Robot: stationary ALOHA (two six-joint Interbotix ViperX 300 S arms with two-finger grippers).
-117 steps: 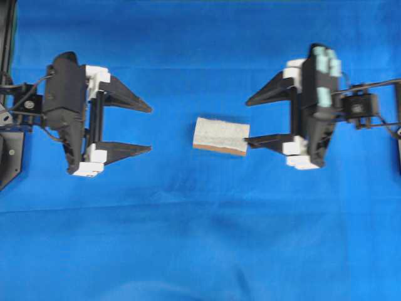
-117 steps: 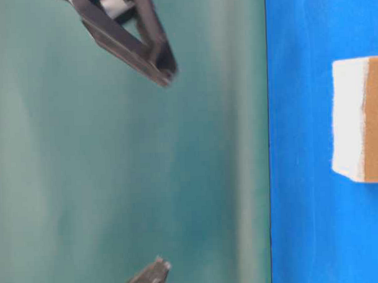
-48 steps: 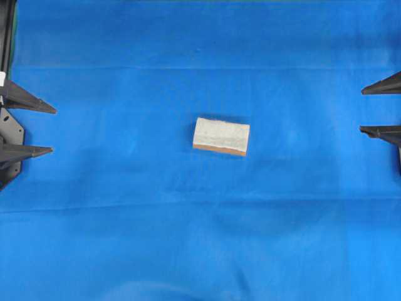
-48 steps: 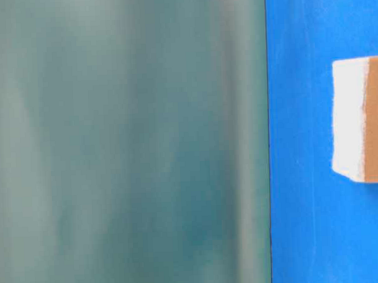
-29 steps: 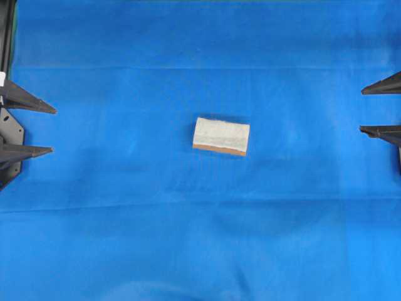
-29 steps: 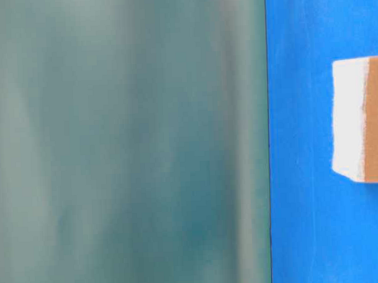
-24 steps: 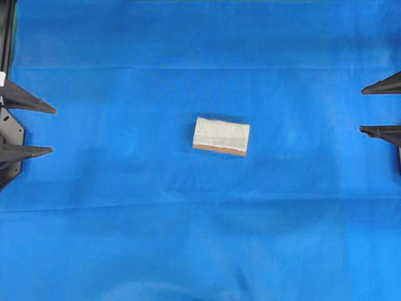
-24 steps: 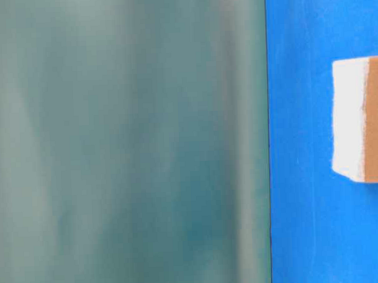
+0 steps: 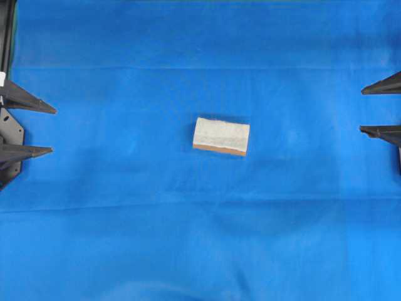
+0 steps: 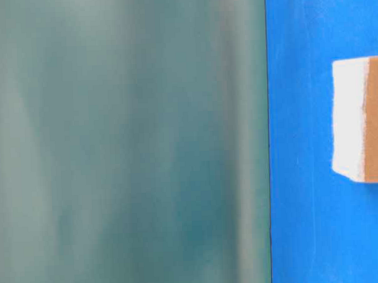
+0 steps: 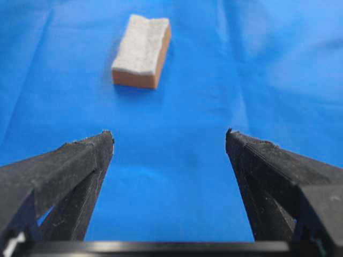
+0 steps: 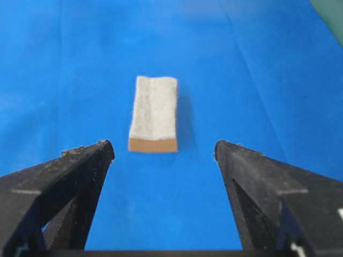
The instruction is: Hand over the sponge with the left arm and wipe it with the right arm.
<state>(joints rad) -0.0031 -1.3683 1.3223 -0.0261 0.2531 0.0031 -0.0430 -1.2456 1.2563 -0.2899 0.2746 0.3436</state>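
The sponge (image 9: 221, 135), pale grey on top with an orange-brown base, lies flat in the middle of the blue cloth (image 9: 188, 238). It shows far ahead in the left wrist view (image 11: 142, 51), ahead in the right wrist view (image 12: 154, 113), and at the right edge of the table-level view (image 10: 359, 119). My left gripper (image 9: 53, 130) is open and empty at the left edge, far from the sponge; its jaws stand wide apart in the left wrist view (image 11: 169, 138). My right gripper (image 9: 361, 111) is open and empty at the right edge; it also shows in the right wrist view (image 12: 164, 148).
A black arm mount (image 9: 9, 135) sits at the left edge. A blurred grey-green wall (image 10: 127, 143) fills most of the table-level view.
About 12 s ago both grippers hung open near the sponge. They have since drawn back to the left and right edges. Nothing has moved in the last second.
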